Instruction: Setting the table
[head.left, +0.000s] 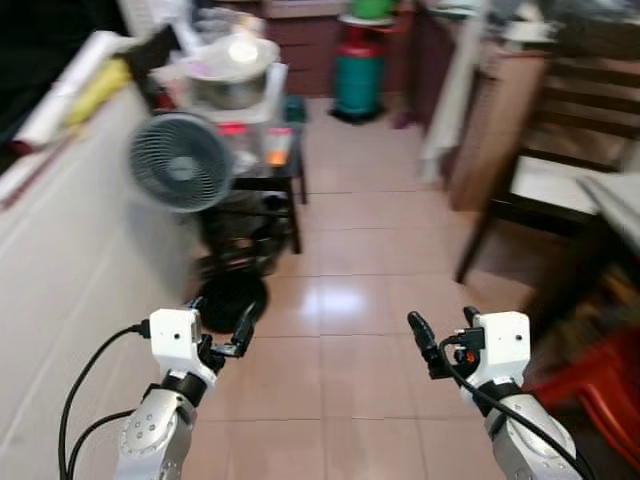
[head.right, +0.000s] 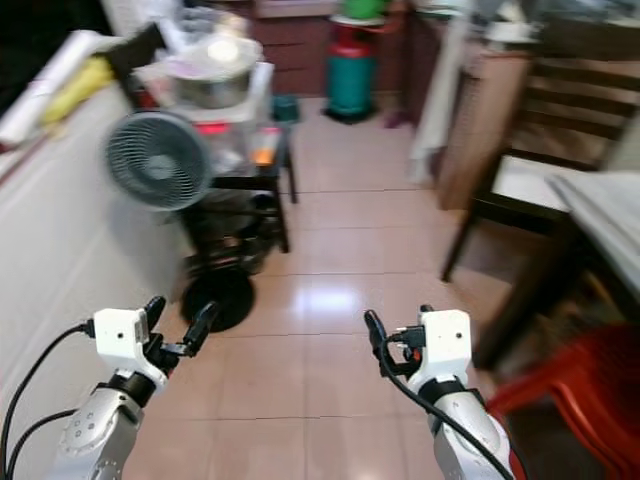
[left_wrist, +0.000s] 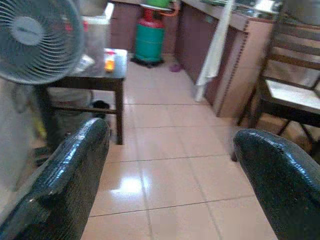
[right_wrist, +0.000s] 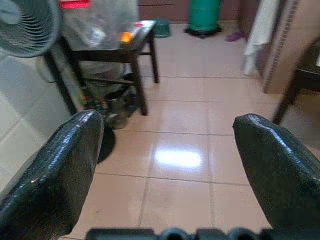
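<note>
A tiled floor (head.left: 350, 300) is seen stretching ahead, slightly blurred. A white tiled wall (head.left: 60, 260) is seen at the left of the floor. At the right of the floor, a wooden chair (head.left: 560, 190) is seen, with the pale edge of a table (head.left: 615, 205) just beside it and a red stool (head.left: 600, 385) lower down, nearer the robot. Past the chair, a wooden counter (head.left: 480, 120) is seen with a white cloth (head.left: 450, 100) hung at its side. At the far end of the floor a green gas cylinder (head.left: 358, 80) stands upright. Against the wall at the left of the floor, a dark side table (head.left: 265, 180) is seen, loaded with a metal pot (head.left: 232, 75) and smaller items too blurred to name. A fan (head.left: 182, 160) stands in front of it, its round base (head.left: 225, 300) on the floor.

No tableware for the setting can be made out; the table edge beside the chair is the nearest task thing seen.

The left end effector (head.left: 222, 322) is held above the floor near the fan base, its fingers (left_wrist: 75, 180) spread apart and empty. The right end effector (head.left: 440, 335) is held above the floor toward the chair, its fingers (right_wrist: 65, 170) likewise apart, with nothing between them.
</note>
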